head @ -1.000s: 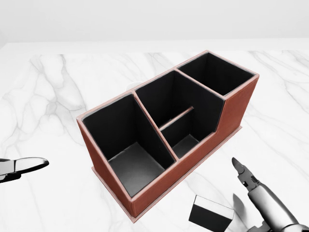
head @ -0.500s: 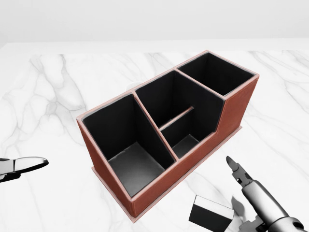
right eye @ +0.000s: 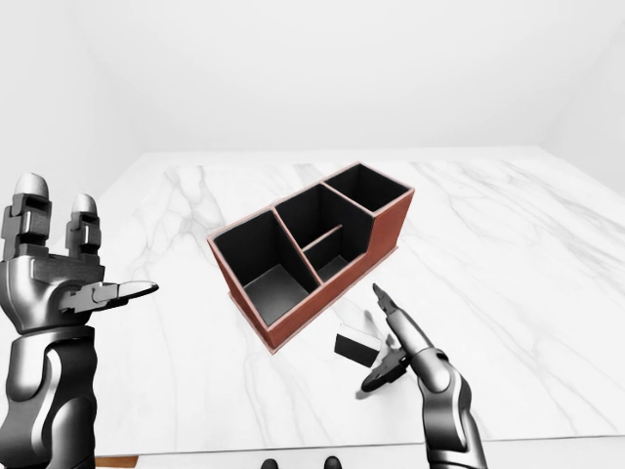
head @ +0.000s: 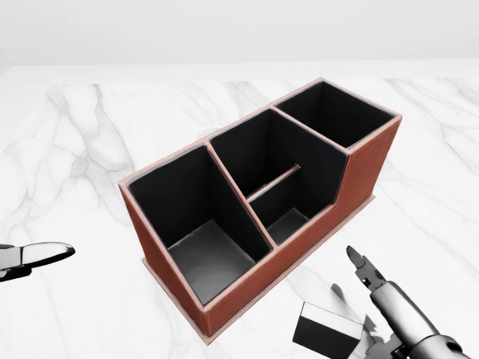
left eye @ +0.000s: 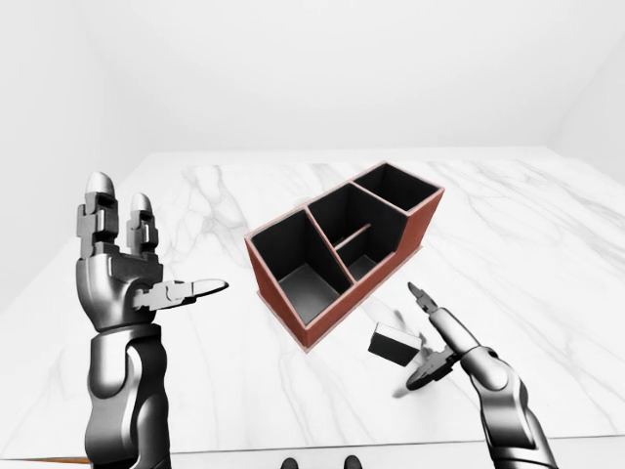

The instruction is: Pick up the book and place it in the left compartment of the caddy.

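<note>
**Clerk:** Item one was the caddy (head: 299, 247): rectangular, reddish-brown leather-like outer walls with a paler rim, matt black lining, set at a slant on the table (head: 82, 134). It had one tall compartment at the left, a middle one split by a low divider, and another at the far right. All of them looked bare inside.

**Checker:** And the table?

**Clerk:** A white marble slab, glossy, with grey veins.

**Checker:** The book?

**Clerk:** The book (head: 327, 330) was a small black block with a pale top face. It lay flat on the marble just near of the caddy's long wall, toward the right, outside every compartment.

**Checker:** Hands?

**Clerk:** Both were jointed grey metal. The left hand (left eye: 122, 269) was raised well left of the caddy, fingers upright and spread, thumb out, holding nothing. The right hand (left eye: 441, 344) was just right of the book, one finger extended, the others loosely parted beside it, not closed on it.

**Checker:** Any change from a second earlier?

**Clerk:** The right hand had moved left, closer to the book. The caddy, book and left hand were unmoved.
</note>
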Controlling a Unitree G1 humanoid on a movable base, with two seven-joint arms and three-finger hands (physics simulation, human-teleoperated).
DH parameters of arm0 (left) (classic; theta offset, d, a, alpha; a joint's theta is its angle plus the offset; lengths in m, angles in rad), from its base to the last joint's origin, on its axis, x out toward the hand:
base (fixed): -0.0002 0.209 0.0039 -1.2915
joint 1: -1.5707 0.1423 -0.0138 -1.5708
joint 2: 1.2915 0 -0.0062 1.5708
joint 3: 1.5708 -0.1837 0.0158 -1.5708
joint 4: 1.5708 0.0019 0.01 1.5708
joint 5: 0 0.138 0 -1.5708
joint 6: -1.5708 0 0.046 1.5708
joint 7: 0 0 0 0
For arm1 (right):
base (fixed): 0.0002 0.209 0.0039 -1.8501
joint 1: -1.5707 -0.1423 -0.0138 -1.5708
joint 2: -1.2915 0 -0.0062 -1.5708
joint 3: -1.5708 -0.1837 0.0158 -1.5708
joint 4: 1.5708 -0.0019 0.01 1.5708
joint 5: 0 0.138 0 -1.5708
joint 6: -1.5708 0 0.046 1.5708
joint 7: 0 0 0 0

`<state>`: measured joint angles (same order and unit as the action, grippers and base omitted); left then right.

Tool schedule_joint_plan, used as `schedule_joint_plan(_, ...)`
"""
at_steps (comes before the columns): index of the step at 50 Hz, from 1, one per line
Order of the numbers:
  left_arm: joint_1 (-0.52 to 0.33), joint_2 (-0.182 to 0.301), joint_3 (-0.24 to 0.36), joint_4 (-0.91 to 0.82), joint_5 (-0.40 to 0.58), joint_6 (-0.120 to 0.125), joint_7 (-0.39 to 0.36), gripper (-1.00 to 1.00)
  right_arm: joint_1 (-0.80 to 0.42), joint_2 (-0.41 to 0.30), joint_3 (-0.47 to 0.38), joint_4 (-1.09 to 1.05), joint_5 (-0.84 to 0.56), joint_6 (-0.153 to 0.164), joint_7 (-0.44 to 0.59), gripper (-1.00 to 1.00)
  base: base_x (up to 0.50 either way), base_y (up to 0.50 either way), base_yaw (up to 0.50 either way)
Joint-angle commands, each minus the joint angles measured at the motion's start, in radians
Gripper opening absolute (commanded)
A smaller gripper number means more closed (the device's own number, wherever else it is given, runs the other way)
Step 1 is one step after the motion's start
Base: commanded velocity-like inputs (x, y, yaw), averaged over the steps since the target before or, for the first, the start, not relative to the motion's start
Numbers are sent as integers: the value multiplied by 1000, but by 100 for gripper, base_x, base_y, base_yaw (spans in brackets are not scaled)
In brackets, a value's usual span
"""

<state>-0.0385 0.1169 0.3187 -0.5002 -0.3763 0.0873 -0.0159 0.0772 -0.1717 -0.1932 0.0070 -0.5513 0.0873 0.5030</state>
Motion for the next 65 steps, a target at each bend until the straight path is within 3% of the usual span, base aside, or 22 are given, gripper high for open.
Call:
schedule_joint_plan(1,1,0,1,-2,-1,0,-1,100,-13,-4,8,31,10,0,-10,100,0,0,0)
schedule_joint_plan(45,0,2,3,-10,-7,0,4,100,-72,-8,41,167,93,0,-60,100,0,0,0)
schedule_joint_plan(47,-1,1,3,-8,-7,0,4,100,-72,-8,40,172,101,0,-68,-90,0,0,0)
schedule_joint_plan(48,-1,1,2,-6,-5,0,3,100,-67,-5,43,164,104,0,-67,-100,0,0,0)
schedule_joint_plan(65,-2,1,0,4,-3,0,1,100,-65,-5,47,109,104,0,-66,-100,0,0,0)
